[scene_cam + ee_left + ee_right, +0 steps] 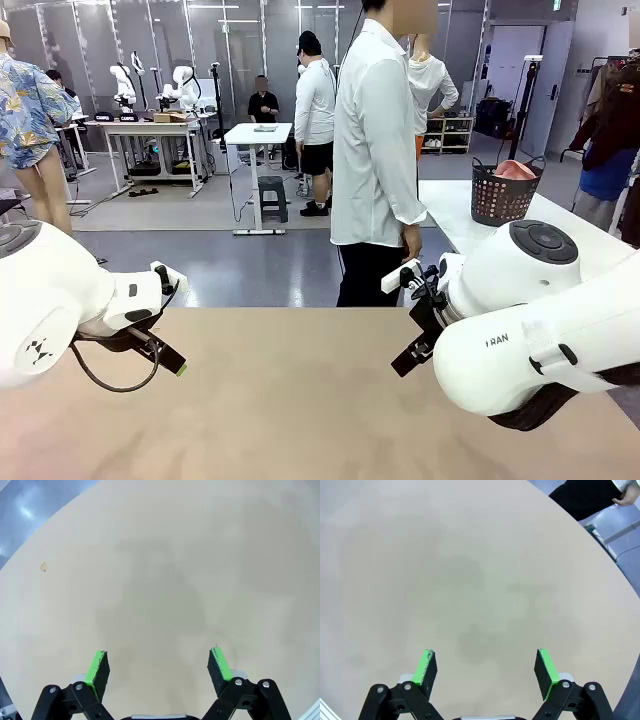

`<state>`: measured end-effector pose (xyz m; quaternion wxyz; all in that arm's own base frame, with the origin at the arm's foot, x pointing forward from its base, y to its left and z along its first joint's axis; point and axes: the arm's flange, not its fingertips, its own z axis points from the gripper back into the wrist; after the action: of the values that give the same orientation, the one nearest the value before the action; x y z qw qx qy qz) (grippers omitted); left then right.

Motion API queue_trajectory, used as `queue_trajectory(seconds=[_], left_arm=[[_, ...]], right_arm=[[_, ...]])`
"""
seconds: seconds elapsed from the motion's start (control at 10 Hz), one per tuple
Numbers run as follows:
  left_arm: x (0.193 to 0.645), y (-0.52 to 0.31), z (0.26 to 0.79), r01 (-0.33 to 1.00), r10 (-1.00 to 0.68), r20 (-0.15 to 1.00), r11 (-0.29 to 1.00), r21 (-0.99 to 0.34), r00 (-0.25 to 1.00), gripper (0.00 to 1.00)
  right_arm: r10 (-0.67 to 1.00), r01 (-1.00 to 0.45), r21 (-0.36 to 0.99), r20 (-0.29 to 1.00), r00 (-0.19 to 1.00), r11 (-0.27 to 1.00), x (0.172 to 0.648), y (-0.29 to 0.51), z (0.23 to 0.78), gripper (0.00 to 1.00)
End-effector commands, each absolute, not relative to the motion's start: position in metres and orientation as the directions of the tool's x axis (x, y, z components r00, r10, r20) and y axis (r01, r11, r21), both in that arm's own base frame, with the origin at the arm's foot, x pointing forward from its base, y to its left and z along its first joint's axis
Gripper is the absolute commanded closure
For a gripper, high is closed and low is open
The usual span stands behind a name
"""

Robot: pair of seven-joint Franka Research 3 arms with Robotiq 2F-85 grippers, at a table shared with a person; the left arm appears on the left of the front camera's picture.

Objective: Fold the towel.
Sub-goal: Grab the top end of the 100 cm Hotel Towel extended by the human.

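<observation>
L gripper (160, 662) wide open, nothing betw. its green pads (97, 666), hovering over the tan surface (165, 570). R gripper (487, 665) likewise: jaws fully apart, holding nothing, above the surface. Pink towel (516, 170) sits bunched in a dark basket (495, 203) on a white table (450, 205) behind, well apart from both grippers. Person (375, 150) in white shirt stands at far side.

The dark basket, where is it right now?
Front view, far right: the basket sits on a white side table beside the person, with pink cloth inside.
</observation>
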<state>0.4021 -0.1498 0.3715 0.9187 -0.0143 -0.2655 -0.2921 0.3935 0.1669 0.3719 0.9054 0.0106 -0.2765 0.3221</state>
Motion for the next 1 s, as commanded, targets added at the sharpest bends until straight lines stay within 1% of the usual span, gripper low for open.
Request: queue_trajectory(seconds=[0.0, 0.9], left_arm=[[0.4018, -0.1502, 0.3716, 0.544, -0.529, 0.496, 0.829, 0.129, 0.688, 0.0], [0.4019, -0.1503, 0.3715, 0.545, -0.53, 0.496, 0.828, 0.129, 0.688, 0.0]], right_arm=[[0.577, -0.589, -0.159, 0.507, 0.64, 0.792, 0.3936, 0.1669, 0.3719, 0.0], [0.579, -0.59, -0.16, 0.507, 0.638, 0.791, 0.3935, 0.167, 0.3719, 0.0]])
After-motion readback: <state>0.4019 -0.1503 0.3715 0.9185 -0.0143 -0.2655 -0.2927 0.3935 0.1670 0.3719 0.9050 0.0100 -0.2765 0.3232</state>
